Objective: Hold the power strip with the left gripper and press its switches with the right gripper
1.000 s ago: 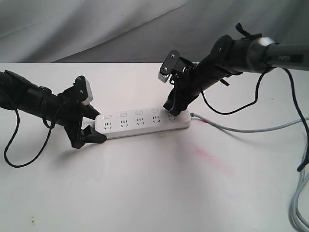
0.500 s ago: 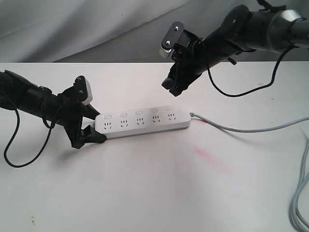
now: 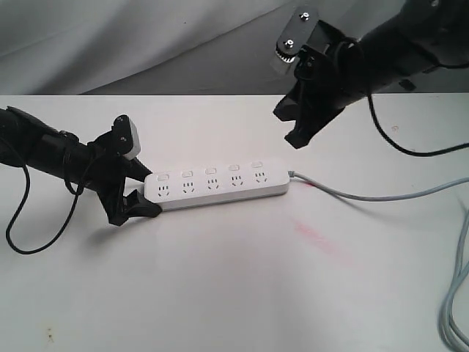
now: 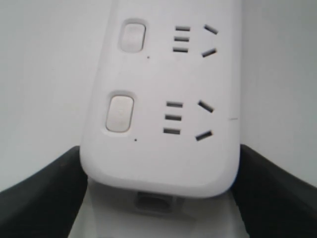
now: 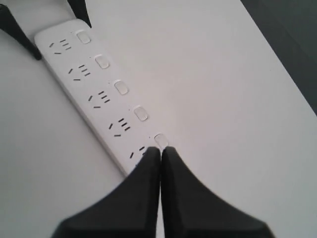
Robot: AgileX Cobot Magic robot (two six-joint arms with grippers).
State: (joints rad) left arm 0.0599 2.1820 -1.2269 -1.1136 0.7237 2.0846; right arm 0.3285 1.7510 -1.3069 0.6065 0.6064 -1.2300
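The white power strip [image 3: 216,186] lies flat on the table, five sockets in a row with a small switch [image 3: 256,163] above each. Its left end sits between the fingers of my left gripper [image 3: 139,192], which is shut on it. The left wrist view shows that rounded end of the power strip [image 4: 163,163] with black fingers [image 4: 39,193] pressed on both sides. My right gripper [image 3: 293,128] hangs shut and empty in the air, above and behind the strip's cord end. In the right wrist view the closed right gripper [image 5: 161,150] points down at the nearest switch [image 5: 160,140].
The grey cord [image 3: 366,196] runs from the strip's right end across the table to the right edge, where more cable [image 3: 454,315] loops. A pink smear [image 3: 322,242] marks the white tabletop in front. A grey cloth backdrop [image 3: 146,44] hangs behind.
My right gripper has lifted off the rightmost switch and moved up and to the right, away from the strip. The left gripper and the strip have stayed still.
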